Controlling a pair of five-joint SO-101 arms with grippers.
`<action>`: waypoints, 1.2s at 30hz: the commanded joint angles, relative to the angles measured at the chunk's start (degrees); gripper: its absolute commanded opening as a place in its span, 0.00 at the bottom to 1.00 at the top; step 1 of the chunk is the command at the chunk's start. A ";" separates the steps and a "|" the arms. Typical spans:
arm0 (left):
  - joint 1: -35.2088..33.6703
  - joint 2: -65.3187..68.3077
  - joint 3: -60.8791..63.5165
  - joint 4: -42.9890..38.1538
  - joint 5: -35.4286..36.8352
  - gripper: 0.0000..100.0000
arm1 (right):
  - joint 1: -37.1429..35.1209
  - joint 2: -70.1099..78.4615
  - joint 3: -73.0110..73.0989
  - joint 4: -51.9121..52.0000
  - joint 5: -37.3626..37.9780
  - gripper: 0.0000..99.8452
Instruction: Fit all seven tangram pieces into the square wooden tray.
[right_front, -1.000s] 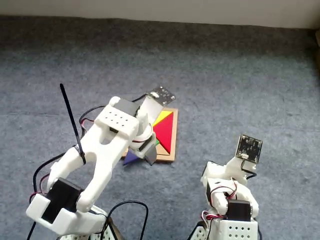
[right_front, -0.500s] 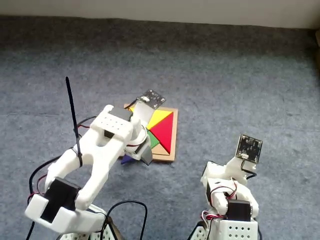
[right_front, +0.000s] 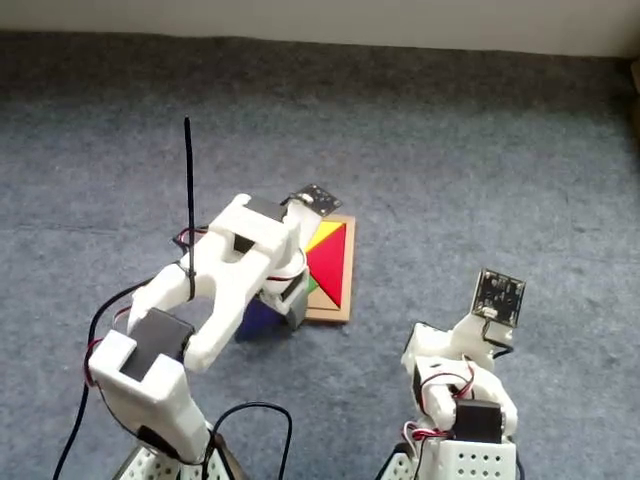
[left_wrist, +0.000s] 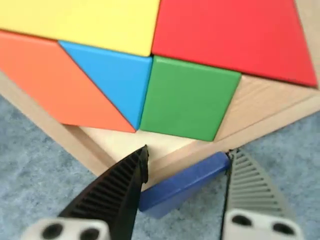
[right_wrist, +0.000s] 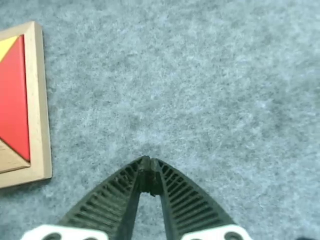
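So the square wooden tray (left_wrist: 75, 145) has five pieces sitting in it right now: a yellow piece (left_wrist: 85, 22), a big red triangle (left_wrist: 225, 35), an orange piece (left_wrist: 55, 82), a light blue triangle (left_wrist: 117, 80) and a green square (left_wrist: 187, 97). They're all flat and packed edge to edge. There's bare wood showing in two spots, a strip between the orange/blue/green pieces and the near rim, and a triangular gap next to the green square under the red one.

The dark blue piece (left_wrist: 185, 182) isn't in the tray. It's outside on the grey surface (right_front: 480, 150), lying right along the outer edge of the tray rim. The left gripper (left_wrist: 188, 152) is down over it, with the black finger on one end of the piece and the grey finger on the other, so the fingers look clamped on it end to end. Both fingertips are right at the rim too.

From the high view you can see the left arm (right_front: 230, 280) leaning over the tray's (right_front: 335, 305) near corner, with the dark blue piece (right_front: 262, 315) poking out beside it.

The right gripper (right_wrist: 147, 172) is well apart from all that, hanging over bare surface with the fingers pinched together on nothing. Its view catches just the tray's (right_wrist: 42, 100) edge and a bit of red (right_wrist: 12, 100).
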 joint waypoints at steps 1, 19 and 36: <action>-0.48 -1.27 -2.42 0.09 0.97 0.24 | 0.57 -0.75 8.22 -1.10 0.53 0.00; -4.79 -17.80 -4.62 7.21 1.67 0.25 | 0.57 -0.75 8.22 -1.01 0.53 0.00; -3.21 -29.41 16.75 -0.09 -11.96 0.25 | 0.66 -0.75 8.22 -1.01 0.53 0.00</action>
